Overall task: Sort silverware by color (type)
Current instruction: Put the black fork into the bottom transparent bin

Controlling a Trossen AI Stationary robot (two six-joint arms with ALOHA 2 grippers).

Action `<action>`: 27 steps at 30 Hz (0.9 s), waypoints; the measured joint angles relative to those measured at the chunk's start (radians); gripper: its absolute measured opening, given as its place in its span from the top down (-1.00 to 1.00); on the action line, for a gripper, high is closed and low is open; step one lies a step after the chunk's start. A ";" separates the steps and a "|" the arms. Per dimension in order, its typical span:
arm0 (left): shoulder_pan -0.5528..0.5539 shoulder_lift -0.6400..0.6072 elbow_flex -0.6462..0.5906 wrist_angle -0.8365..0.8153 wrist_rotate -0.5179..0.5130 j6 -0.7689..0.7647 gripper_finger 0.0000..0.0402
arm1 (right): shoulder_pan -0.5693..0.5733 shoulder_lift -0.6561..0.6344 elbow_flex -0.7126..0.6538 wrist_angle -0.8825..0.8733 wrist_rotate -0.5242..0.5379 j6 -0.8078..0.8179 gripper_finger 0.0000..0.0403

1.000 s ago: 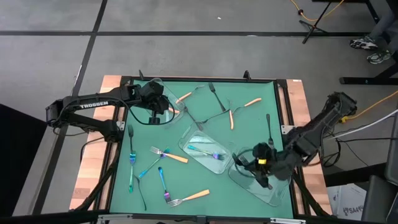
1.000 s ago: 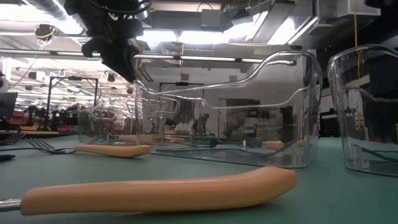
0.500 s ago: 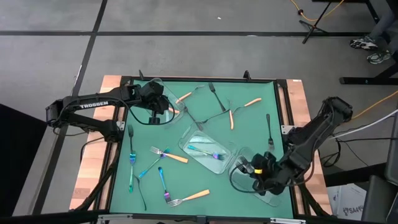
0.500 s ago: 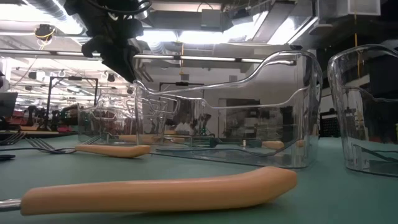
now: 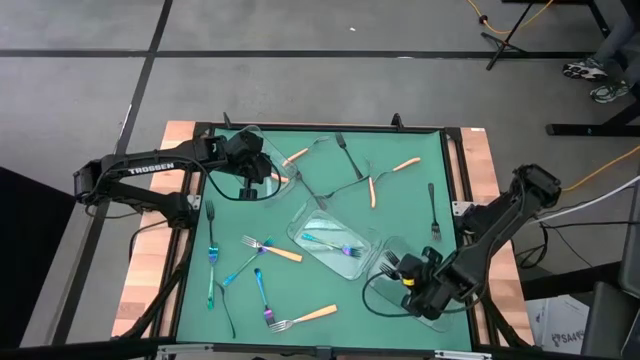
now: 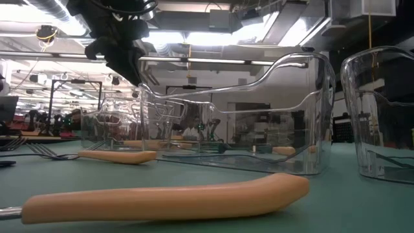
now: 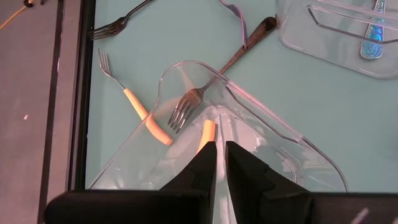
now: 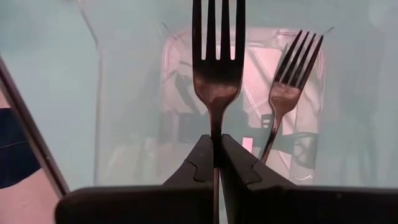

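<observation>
Now the right gripper (image 5: 418, 290), clamped on a dark fork (image 8: 217, 68), has swung lower right over the clear tray (image 5: 440, 318); the left gripper (image 5: 252, 172), nearly closed, hovers upper left.

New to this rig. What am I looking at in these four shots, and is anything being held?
Two dark robot arms work at a green table, sorting forks by colour into clear trays. One camera looks straight down, one sits at table height, and one rides on each wrist. The right hand, over a clear tray at the near right corner, is shut on a dark fork; another dark fork already lies in that tray. The left hand hovers over the far-left tray, its fingers nearly together, nothing visibly gripped. Orange-handled forks and blue forks lie loose.
</observation>
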 joint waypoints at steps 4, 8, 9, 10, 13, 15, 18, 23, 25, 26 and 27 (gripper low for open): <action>0.000 0.000 0.000 0.000 0.000 0.000 0.86 | 0.000 0.028 0.000 0.000 0.000 -0.001 1.00; 0.000 0.000 0.000 0.000 0.000 0.000 0.86 | 0.000 0.054 0.000 0.000 0.000 -0.001 1.00; 0.000 0.000 0.000 0.000 0.000 0.000 0.86 | 0.000 0.061 0.000 0.000 0.000 -0.002 1.00; 0.000 0.000 0.000 0.000 0.000 0.000 0.86 | 0.000 0.067 0.000 0.000 0.000 -0.002 1.00; 0.000 0.000 0.000 0.000 0.000 -0.001 0.86 | 0.000 0.086 0.000 0.001 0.000 -0.002 1.00; -0.006 0.000 0.000 0.000 0.000 -0.002 0.86 | 0.000 0.097 0.000 0.001 0.000 -0.002 1.00; -0.023 0.000 0.000 0.000 -0.001 -0.002 0.86 | 0.000 0.111 0.000 0.002 0.000 -0.002 1.00; -0.065 0.000 0.000 0.000 -0.007 -0.002 0.86 | 0.000 0.117 0.000 0.002 0.000 -0.002 1.00; -0.084 0.000 0.000 0.000 -0.007 -0.003 0.86 | 0.000 0.117 0.000 0.002 0.000 -0.002 1.00; -0.094 0.000 0.000 0.000 -0.007 -0.010 0.86 | 0.000 0.117 0.000 0.002 0.000 -0.002 1.00; -0.104 0.000 0.000 0.000 -0.007 -0.023 0.86 | 0.000 0.117 0.000 0.002 0.000 -0.001 1.00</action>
